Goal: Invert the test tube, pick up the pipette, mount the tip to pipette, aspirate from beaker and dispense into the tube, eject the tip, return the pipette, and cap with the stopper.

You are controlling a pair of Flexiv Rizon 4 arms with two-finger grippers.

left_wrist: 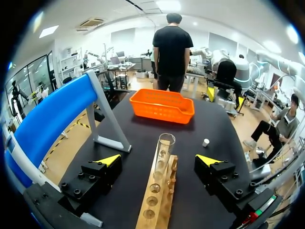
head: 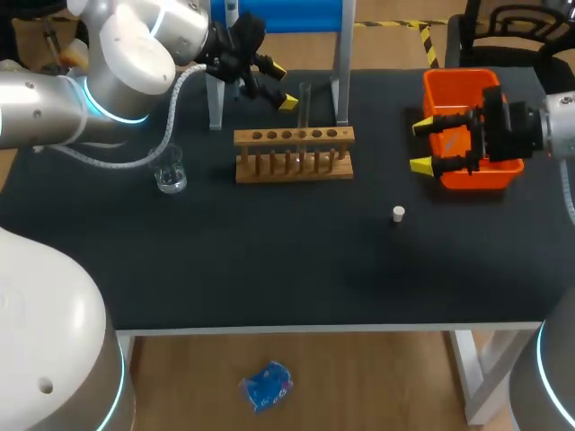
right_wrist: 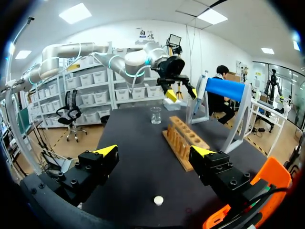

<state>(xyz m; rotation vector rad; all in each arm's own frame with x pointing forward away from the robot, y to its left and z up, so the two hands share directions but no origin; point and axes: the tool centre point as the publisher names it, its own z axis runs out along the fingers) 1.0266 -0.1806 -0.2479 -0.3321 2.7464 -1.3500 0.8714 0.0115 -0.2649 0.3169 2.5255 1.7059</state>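
A clear test tube (head: pixel 305 106) stands upright in the wooden rack (head: pixel 294 154) at the back middle of the table. My left gripper (head: pixel 283 86) hangs open just left of the tube. In the left wrist view the tube (left_wrist: pixel 164 151) rises between and slightly ahead of the open left gripper (left_wrist: pixel 159 160), untouched, above the rack (left_wrist: pixel 157 200). A glass beaker (head: pixel 169 171) sits left of the rack. The small white stopper (head: pixel 399 214) lies on the mat, also seen as stopper (right_wrist: pixel 158 200) below my open right gripper (right_wrist: pixel 155 151). My right gripper (head: pixel 420 145) hovers empty. No pipette shows.
An orange basket (head: pixel 472 171) sits at the back right, just behind the right gripper. A blue-topped stand on grey legs (head: pixel 340 63) rises behind the rack, close to the left gripper. The black mat (head: pixel 269 260) stretches to the front edge.
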